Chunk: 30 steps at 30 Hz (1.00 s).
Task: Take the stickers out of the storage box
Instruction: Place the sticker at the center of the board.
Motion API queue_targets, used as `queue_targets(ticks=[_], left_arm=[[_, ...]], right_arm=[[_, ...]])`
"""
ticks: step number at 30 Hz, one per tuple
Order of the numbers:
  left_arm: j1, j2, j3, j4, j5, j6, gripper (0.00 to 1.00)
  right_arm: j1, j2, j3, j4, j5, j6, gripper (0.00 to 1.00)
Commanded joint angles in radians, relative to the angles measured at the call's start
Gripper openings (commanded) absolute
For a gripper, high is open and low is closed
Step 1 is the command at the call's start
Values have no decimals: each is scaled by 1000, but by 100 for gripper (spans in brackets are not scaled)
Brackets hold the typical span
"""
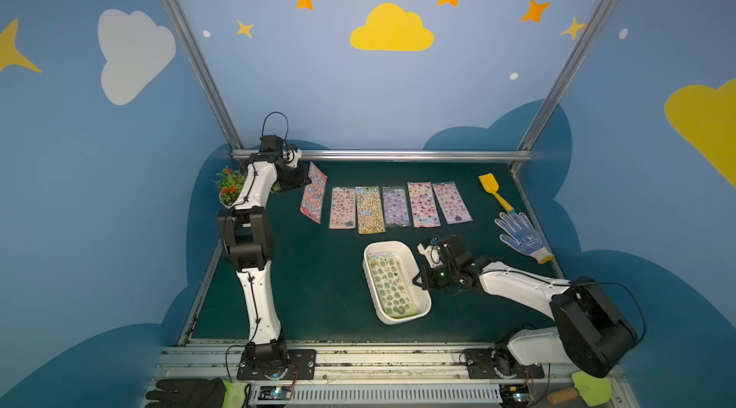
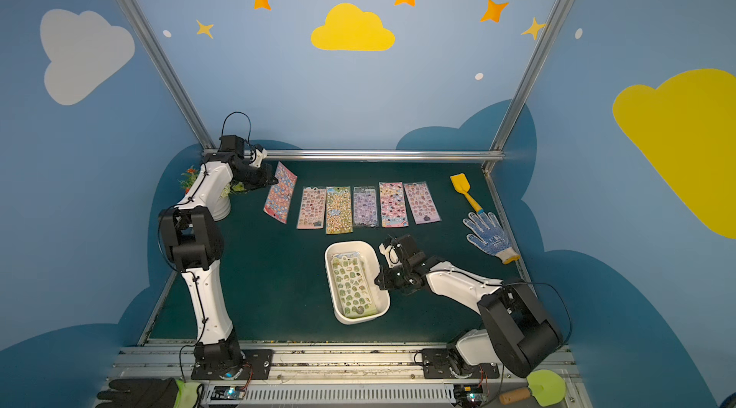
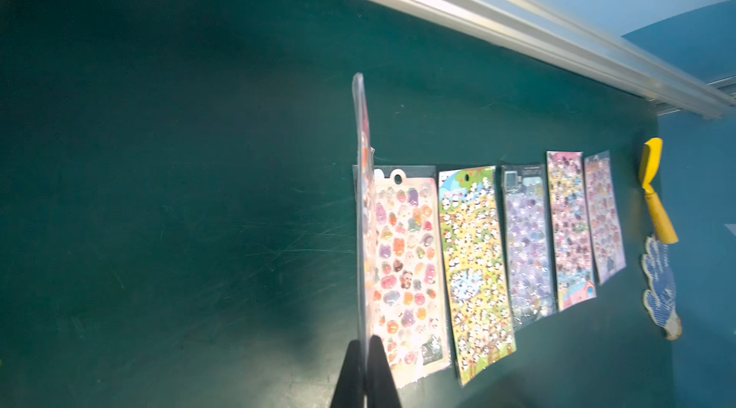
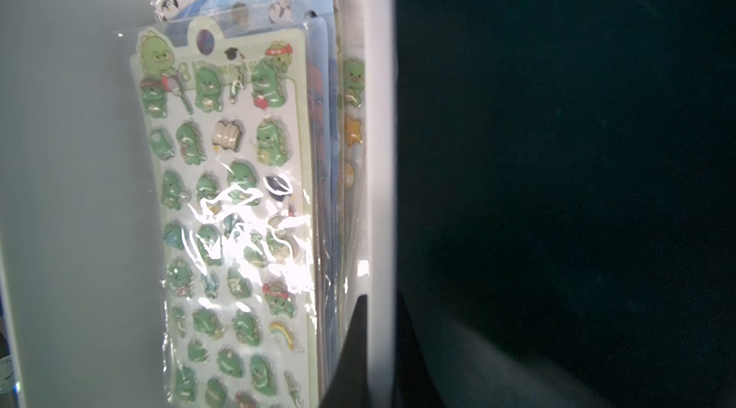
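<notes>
Fingers (image 3: 347, 378) of left gripper (image 3: 365, 342) were pinched on one sheet (image 1: 314, 199), edge-up beside the row (image 1: 370, 208) | right gripper (image 4: 380, 306) was clamped on storage box (image 1: 367, 270) rim | stickers (image 1: 392, 286) lay stacked inside | placing step judged; sheet to be lowered flat, released

No legible text anywhere

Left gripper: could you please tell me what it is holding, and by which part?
The left gripper pinches an orange sticker sheet by one edge.
</notes>
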Motion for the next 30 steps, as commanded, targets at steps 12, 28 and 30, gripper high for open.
queue_targets(ticks=[12, 28, 30], left_arm=[[6, 115, 44, 105, 11, 24, 4], [5, 122, -51, 150, 10, 38, 5], [5, 120, -64, 154, 0, 40, 7]], right_arm=[[1, 107, 20, 74, -61, -15, 0], [2, 1, 21, -8, 38, -21, 0], [3, -19, 18, -19, 51, -20, 0]])
